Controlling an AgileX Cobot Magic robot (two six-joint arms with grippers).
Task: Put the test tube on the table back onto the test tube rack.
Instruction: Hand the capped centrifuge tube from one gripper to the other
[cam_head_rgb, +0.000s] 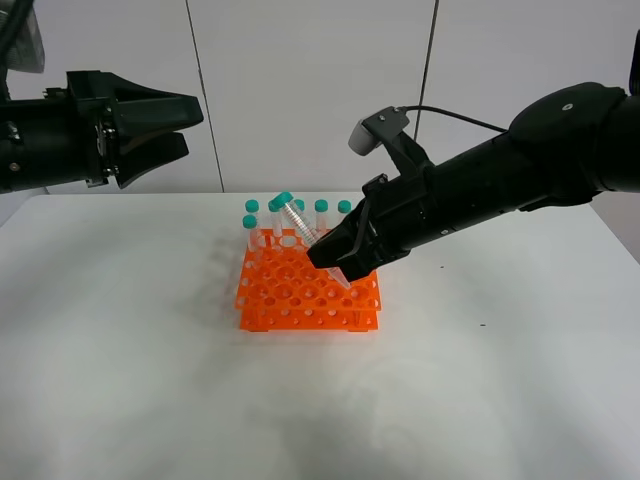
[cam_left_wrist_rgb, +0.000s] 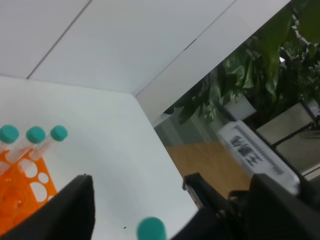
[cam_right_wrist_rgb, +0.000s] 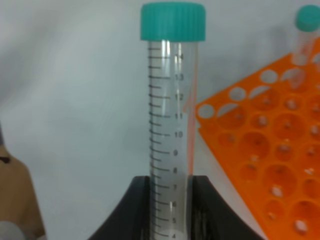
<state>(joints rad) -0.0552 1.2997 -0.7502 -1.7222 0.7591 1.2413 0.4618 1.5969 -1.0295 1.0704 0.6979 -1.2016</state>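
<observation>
We see the right end effector (cam_head_rgb: 335, 262) clamped on a slim clear plastic test tube with a teal-green screw cap (cam_head_rgb: 298, 222). Its two black fingers (cam_right_wrist_rgb: 141, 205) press against the lower part of the tube's graduated wall. The tube is off the large white matte surface (cam_head_rgb: 140, 380) and tilted. In the high view its cap leans up and to the left, while its pointed tip aims down over the right front part of the bright orange plastic rack with a grid of round holes (cam_head_rgb: 300, 300). The tip is in the air well above the rack, not inside a hole. The rack stands near the middle of the surface. Several identical teal-capped tubes (cam_head_rgb: 321, 208) stand upright in its back rows, just behind the held tube's cap.

The left end effector (cam_head_rgb: 193, 124) hangs high over the left side of the surface, well apart from the rack. Its black fingers are spread apart with nothing between them. From its wrist camera we see three of the capped tubes rising from a corner of the rack, the edge of the white surface, and leafy green plants (cam_left_wrist_rgb: 270, 65) beyond it.
</observation>
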